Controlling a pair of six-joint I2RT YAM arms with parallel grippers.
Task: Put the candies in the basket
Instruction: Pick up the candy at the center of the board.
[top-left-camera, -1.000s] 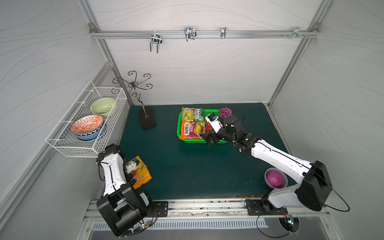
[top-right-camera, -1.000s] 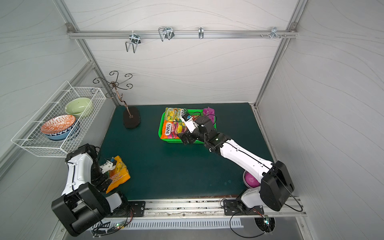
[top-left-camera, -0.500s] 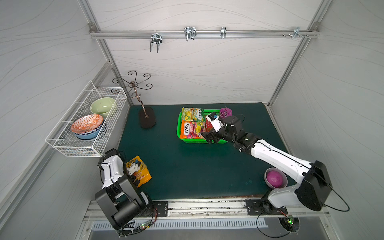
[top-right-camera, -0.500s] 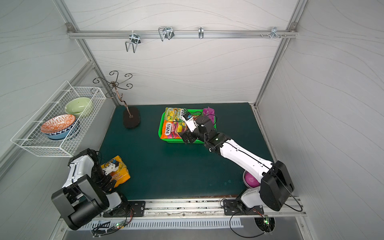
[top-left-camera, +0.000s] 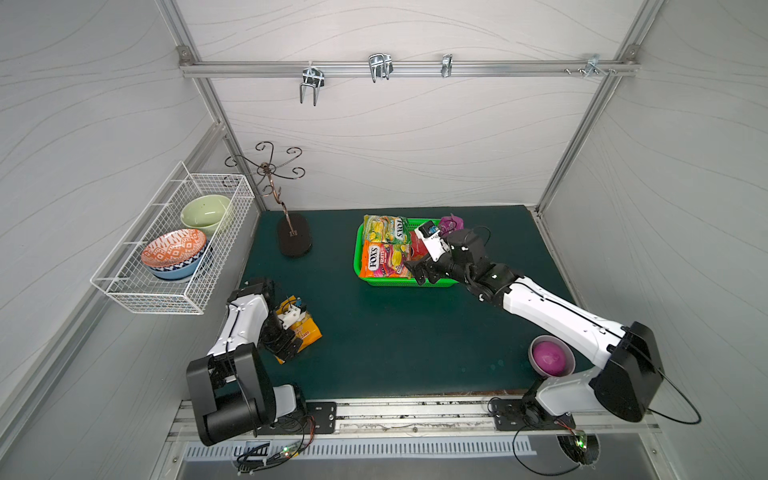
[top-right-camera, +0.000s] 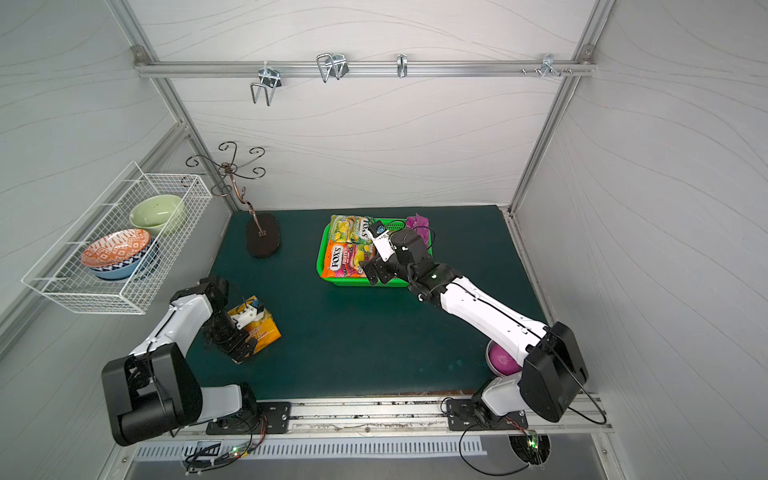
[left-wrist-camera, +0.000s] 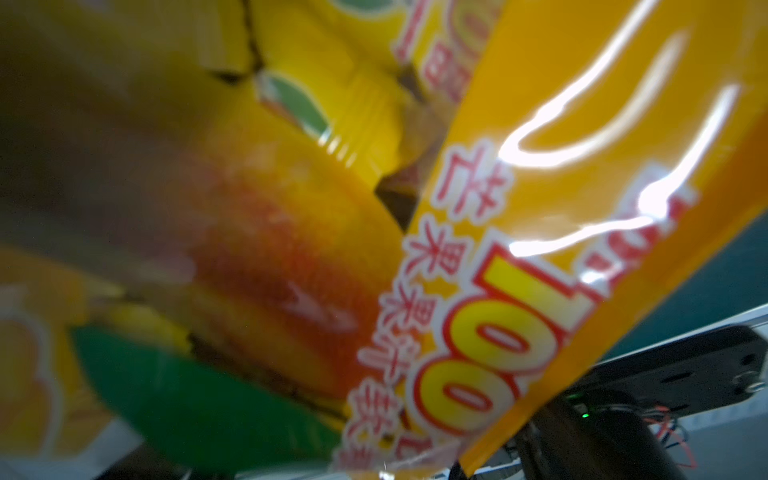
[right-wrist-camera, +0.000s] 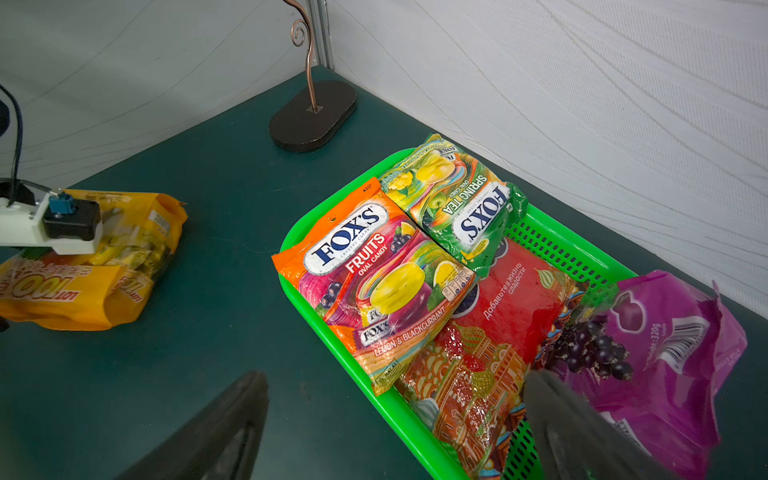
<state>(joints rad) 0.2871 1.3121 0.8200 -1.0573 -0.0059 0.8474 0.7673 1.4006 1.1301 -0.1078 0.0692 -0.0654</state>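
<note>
Dark green desk (top-left-camera: 395, 332) inside white walls: the basket (top-left-camera: 386, 281) sits near the back edge, with the purple bag (right-wrist-camera: 673, 353) hanging half over its rim and the right fingers (right-wrist-camera: 216, 432) wide open above it. At the front left corner the left fingers (top-left-camera: 284, 348) are closed on the yellow-orange bag (top-left-camera: 311, 332). Its glossy film may slip from a shallow pinch, I think.

Candies (right-wrist-camera: 374, 282) in green basket (right-wrist-camera: 552, 249), yellow bag (right-wrist-camera: 83, 299) outside

White arm links (top-left-camera: 552, 316), blk joints (top-left-camera: 623, 374), thin blk cables (top-left-camera: 681, 397)
</note>
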